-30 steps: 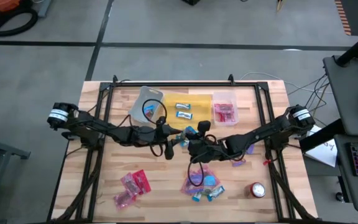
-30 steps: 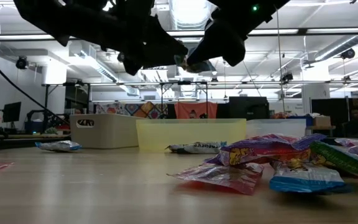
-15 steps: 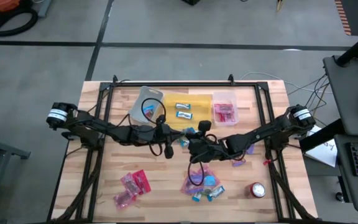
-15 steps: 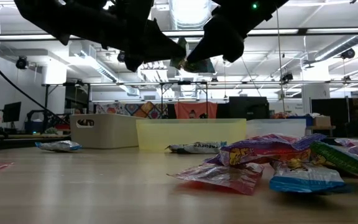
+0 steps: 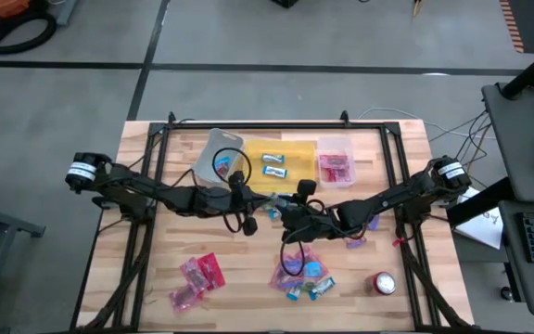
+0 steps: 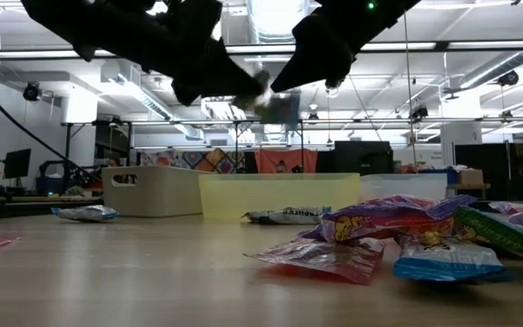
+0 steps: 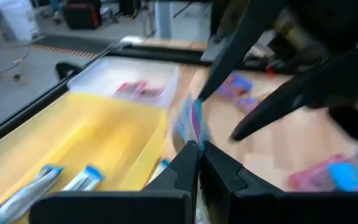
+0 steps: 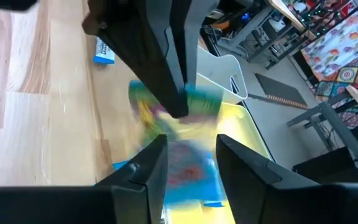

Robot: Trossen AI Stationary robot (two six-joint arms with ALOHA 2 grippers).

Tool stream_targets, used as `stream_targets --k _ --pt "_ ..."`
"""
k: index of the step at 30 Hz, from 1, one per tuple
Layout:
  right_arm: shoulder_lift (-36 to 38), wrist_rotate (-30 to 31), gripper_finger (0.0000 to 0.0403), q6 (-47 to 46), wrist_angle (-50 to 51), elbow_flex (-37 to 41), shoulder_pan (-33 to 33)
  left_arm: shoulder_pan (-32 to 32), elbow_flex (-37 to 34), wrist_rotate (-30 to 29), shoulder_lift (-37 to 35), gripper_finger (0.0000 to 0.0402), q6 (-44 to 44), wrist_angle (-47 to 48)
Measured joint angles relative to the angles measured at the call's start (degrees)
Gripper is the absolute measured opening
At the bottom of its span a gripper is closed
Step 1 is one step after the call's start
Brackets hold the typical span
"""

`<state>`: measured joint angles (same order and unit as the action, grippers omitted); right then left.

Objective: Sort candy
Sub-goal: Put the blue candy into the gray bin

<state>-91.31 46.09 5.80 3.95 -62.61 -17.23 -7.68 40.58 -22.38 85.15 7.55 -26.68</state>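
A blue-and-pink candy (image 7: 190, 121) hangs in the air over the table's middle, blurred in the low view (image 6: 275, 104). My left gripper (image 7: 199, 146) reaches in from the table's left and is shut on it. My right gripper (image 8: 188, 149) comes from the right. It stands open, one finger on each side of the candy (image 8: 179, 106), facing the left gripper (image 5: 269, 206). More candy lies on the table: a pink heap (image 5: 197, 274), a mixed heap (image 5: 304, 271) and purple pieces (image 5: 360, 232). My left gripper pinches one end of the candy wrapper (image 7: 194, 138) between its two fingertips. It comes from the table's left, slanting a little downward. The candy sticks out beyond the fingertips, lifted clear of the table.
Along the far side stand three bins: a grey-white one (image 5: 213, 148), a yellow one (image 5: 290, 147) holding blue-and-white pieces, and a clear one (image 5: 335, 144) holding red-pink pieces. A round red and silver can (image 5: 384, 283) stands near the front right.
The candy has passed from my right gripper to my left, high over the table's middle. The left gripper has taken hold of it and the right gripper has let go. The left gripper has drawn slightly toward the table's left with the candy.
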Motion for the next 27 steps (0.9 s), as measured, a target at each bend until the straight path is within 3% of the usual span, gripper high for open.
stream_targets --k 4,9,11,14,16,21,27 --pt "0.1 0.0 0.014 -0.8 0.0 0.0 0.0 0.3 0.0 -4.3 -3.4 0.0 0.1 7.3" --pt "0.1 0.0 0.0137 -0.8 0.0 0.0 0.0 2.1 0.0 -4.5 -11.3 0.0 0.2 18.4" --pt "0.2 0.0 0.0137 -1.0 0.0 0.0 0.0 3.0 0.0 -1.2 -14.6 0.0 0.5 24.0" --pt "0.2 0.0 0.014 -1.5 0.0 0.0 0.0 4.2 0.0 11.3 -18.0 0.0 0.7 33.6" --pt "0.2 0.0 0.0141 -1.8 0.0 0.0 0.0 4.2 -0.2 14.5 -18.9 0.0 0.8 37.1" --pt "0.2 0.0 0.0141 -1.5 0.0 0.0 0.0 2.3 -0.9 15.9 -17.5 0.0017 -6.9 43.9" --pt "0.2 -1.8 0.0141 -2.8 0.0 0.0 0.3 2.3 -0.9 15.9 -11.0 0.0091 -13.1 43.7"
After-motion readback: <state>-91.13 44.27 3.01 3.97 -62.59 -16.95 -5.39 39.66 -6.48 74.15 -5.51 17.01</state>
